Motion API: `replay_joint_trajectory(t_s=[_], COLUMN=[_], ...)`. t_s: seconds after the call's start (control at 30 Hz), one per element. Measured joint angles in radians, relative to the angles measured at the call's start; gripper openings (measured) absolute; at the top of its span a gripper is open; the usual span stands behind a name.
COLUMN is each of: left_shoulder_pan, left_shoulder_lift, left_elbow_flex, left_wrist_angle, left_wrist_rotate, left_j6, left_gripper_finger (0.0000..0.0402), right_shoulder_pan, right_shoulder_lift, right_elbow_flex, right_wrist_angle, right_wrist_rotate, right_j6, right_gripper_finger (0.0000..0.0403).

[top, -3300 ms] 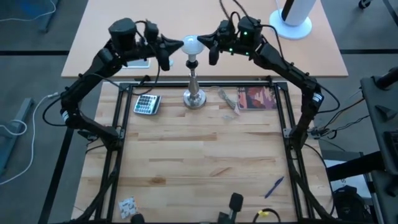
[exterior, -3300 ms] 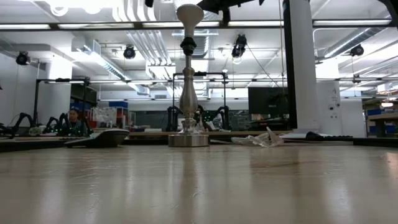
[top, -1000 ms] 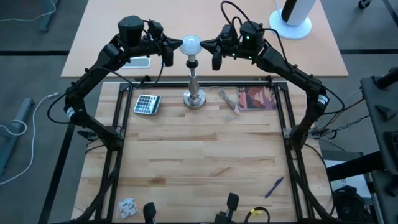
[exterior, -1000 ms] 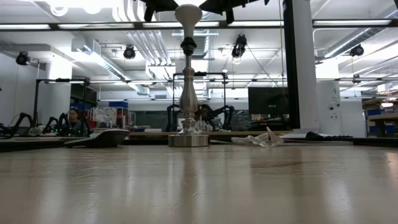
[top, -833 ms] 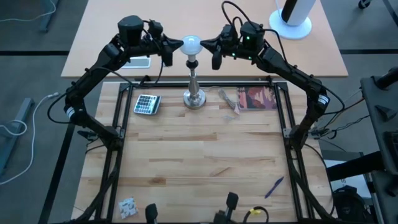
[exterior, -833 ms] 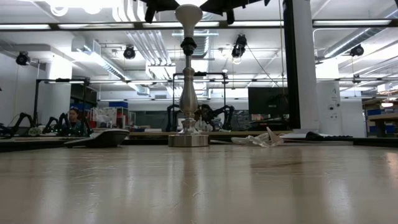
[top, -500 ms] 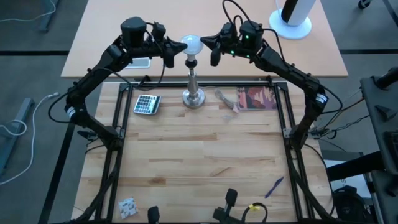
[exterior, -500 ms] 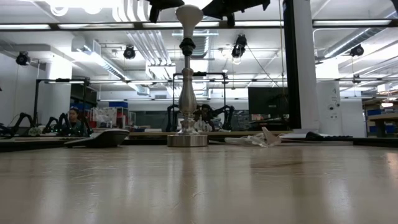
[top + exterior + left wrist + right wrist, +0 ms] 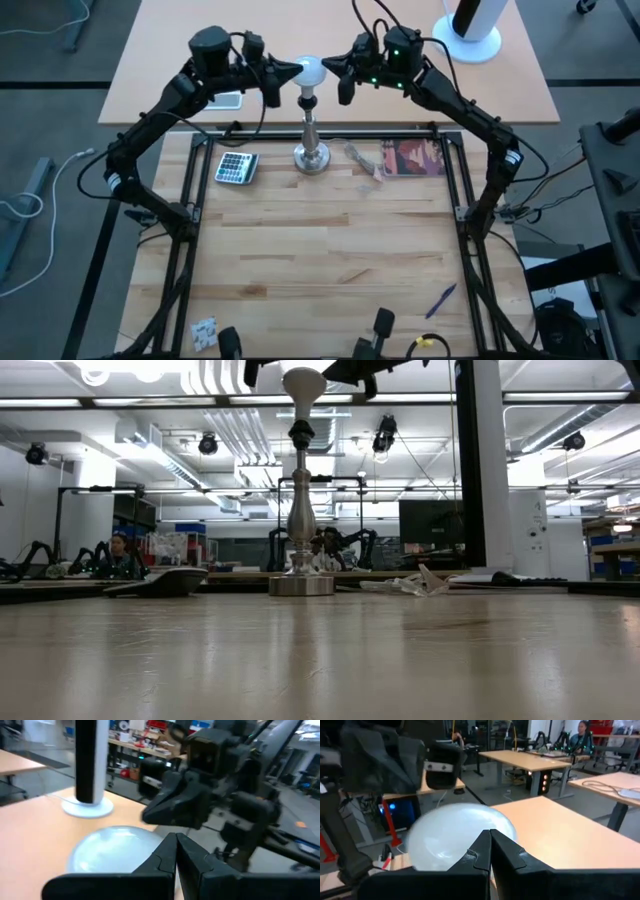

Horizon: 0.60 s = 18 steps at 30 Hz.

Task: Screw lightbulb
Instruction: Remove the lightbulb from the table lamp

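Here the lightbulb [image 9: 311,70] sits in the stand's socket [image 9: 311,95].

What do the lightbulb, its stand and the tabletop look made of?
Lightbulb: frosted white, matte, probably glass or plastic; no filament visible through it.
Stand: turned silver metal by its bright sheen, black socket on top.
Tabletop: light wood planks with visible grain and joints, smooth enough to reflect faintly in the low view.
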Motion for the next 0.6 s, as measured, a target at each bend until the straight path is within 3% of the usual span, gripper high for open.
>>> replay_joint_trajectory(t_s=[0.37,0.6], left_shoulder_pan=[0.079,0.09], left_shoulder_lift=[0.016,0.054], left_elbow_flex=[0.001,0.001], left_wrist_angle=[-0.014,-0.021], left_wrist_rotate=[-0.082,-0.021], left_j6=[0.105,0.096], left_gripper_finger=[0.0,0.0], right_shoulder_pan=[0.0,0.002], right_shoulder_lift=[0.002,0.03], right_elbow_flex=[0.046,0.036], right_wrist_angle=[-0.06,-0.057], right_wrist_rotate=[-0.031,-0.084], right_j6=[0.007,-0.004], right_gripper_finger=[0.0,0.0])
